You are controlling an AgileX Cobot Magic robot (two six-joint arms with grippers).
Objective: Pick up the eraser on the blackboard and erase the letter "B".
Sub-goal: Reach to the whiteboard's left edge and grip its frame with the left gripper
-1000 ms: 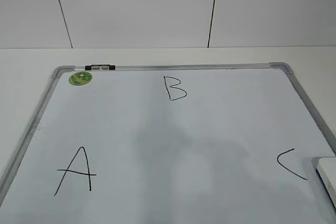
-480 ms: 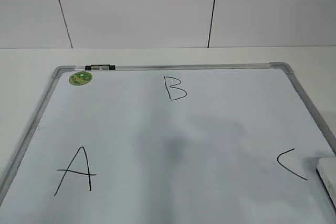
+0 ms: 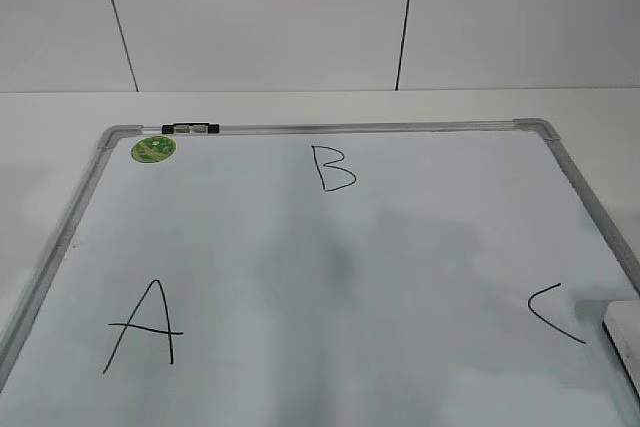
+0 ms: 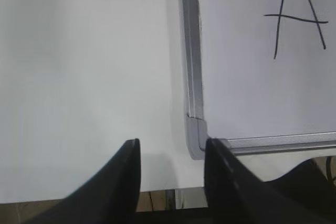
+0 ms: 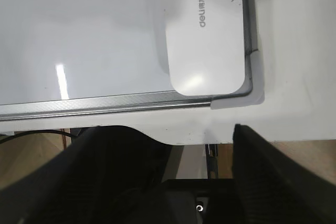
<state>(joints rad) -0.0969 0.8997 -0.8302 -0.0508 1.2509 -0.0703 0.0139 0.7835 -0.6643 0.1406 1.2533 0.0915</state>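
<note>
The eraser (image 5: 206, 38), a smooth rounded white plastic block, lies in the blackboard's (image 3: 350, 267) near right corner against the grey metal frame. The right gripper (image 5: 181, 153) hangs spread apart, empty, short of it. That raised frame could block a finger, letting slick plastic slip

Both pincers (image 4: 172, 182) (image 5: 184, 171) have matte black (slightly curved) fingers.
</note>
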